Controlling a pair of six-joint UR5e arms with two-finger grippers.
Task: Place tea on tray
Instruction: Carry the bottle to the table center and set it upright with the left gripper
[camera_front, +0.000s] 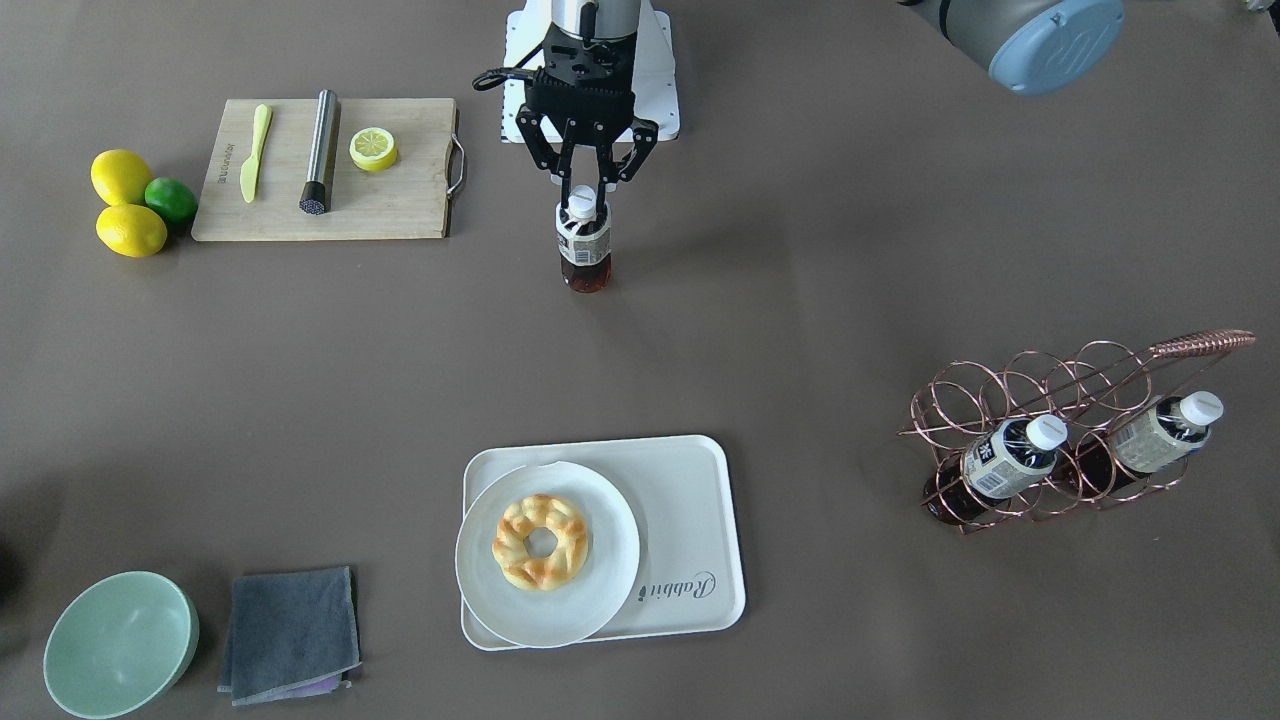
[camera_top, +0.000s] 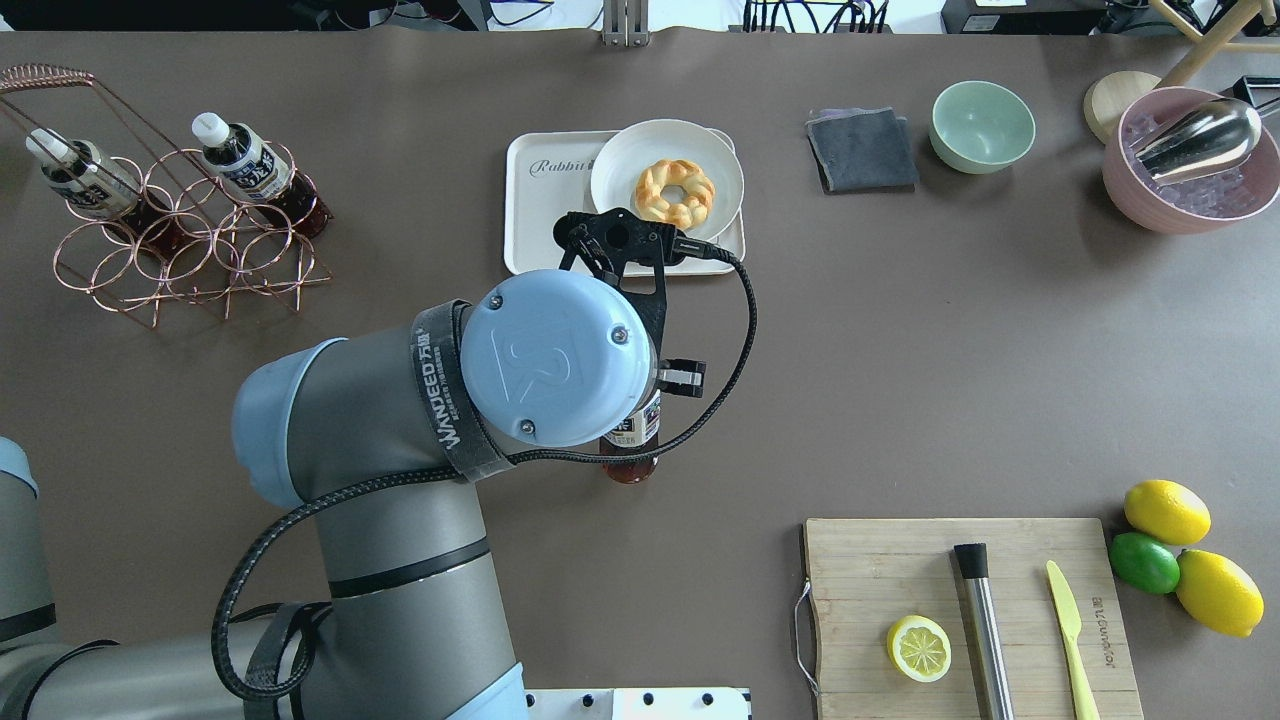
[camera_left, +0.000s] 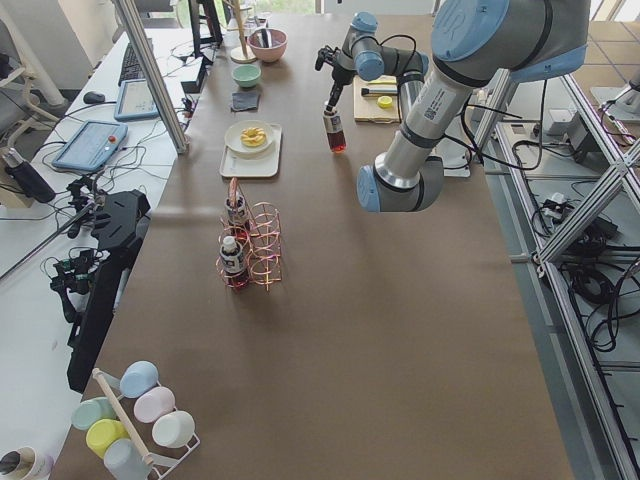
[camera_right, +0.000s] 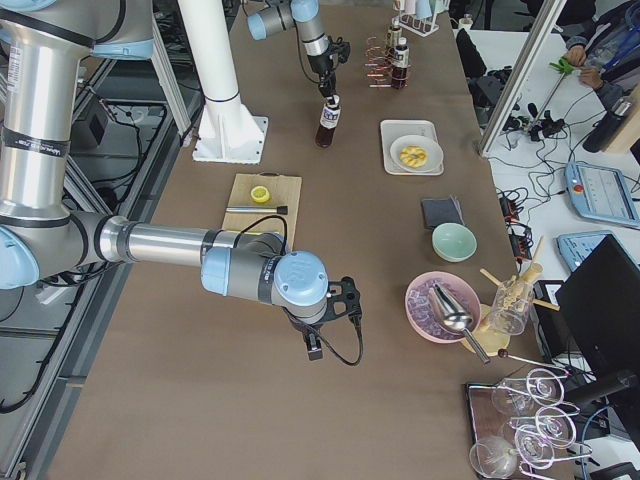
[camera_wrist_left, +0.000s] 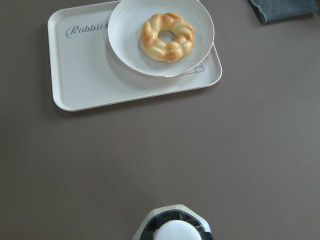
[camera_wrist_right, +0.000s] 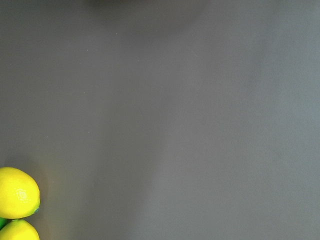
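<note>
The cream-white rectangular plastic tray (camera_front: 680, 500) is half covered by 1 round white plate (camera_front: 600, 590). Well apart from the tray, on the robot's side, the black left gripper (camera_front: 588, 195) is closed narrowly around the neck of 1 small clear plastic tea bottle (camera_front: 584, 245), held upright. The jaw state of the right gripper (camera_right: 313, 350) cannot be told.

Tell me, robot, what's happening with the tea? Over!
Left gripper shut on the tea at its cap, bottle upright, short of the tray. Right gripper far off, state unclear. Plate with donut takes half the tray; lettered half bare.
</note>
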